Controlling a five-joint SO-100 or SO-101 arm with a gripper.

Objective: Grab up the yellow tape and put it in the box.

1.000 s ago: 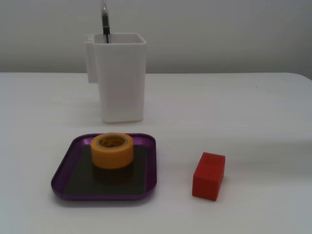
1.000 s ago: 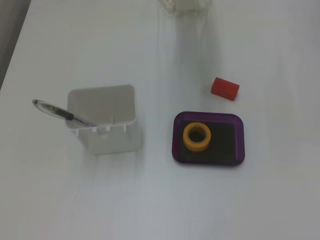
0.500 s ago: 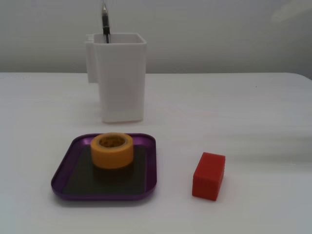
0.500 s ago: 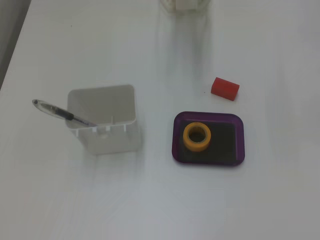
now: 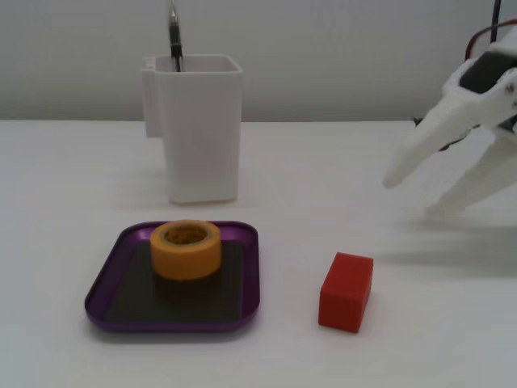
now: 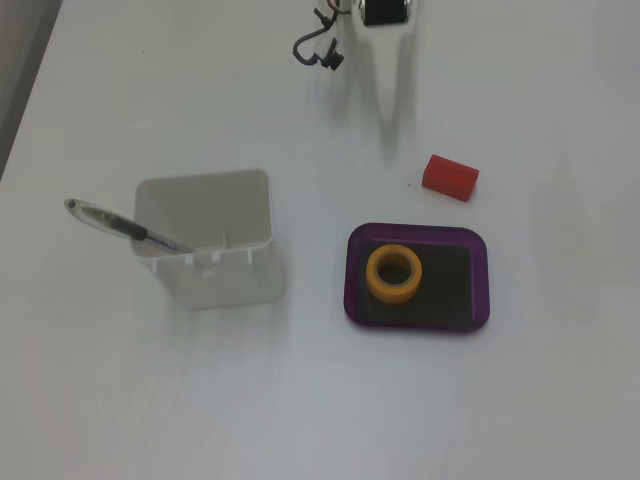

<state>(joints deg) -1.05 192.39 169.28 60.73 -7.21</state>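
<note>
Both fixed views show the yellow tape (image 5: 186, 248) lying flat inside the box (image 5: 109, 275), toward its left end as seen from above, so the placing looks done. From the front camera, the gripper (image 5: 412, 192) hangs at the right, well apart from the box, its white fingers (image 5: 420, 149) spread and empty above the surface (image 5: 323, 162); the step in hand is likely an approach. A red block (image 5: 346, 291) sits beside the box. The white container (image 5: 200, 125) holds a pen (image 5: 174, 36).

From above, the tape (image 6: 393, 273) rests on the dark floor, the block (image 6: 449, 176) just beyond the purple rim (image 6: 418, 229). The pen (image 6: 120, 226) leans out of the container (image 6: 205, 235). Only a blurred part of the arm shows at the top edge; fingers cannot be read here.
</note>
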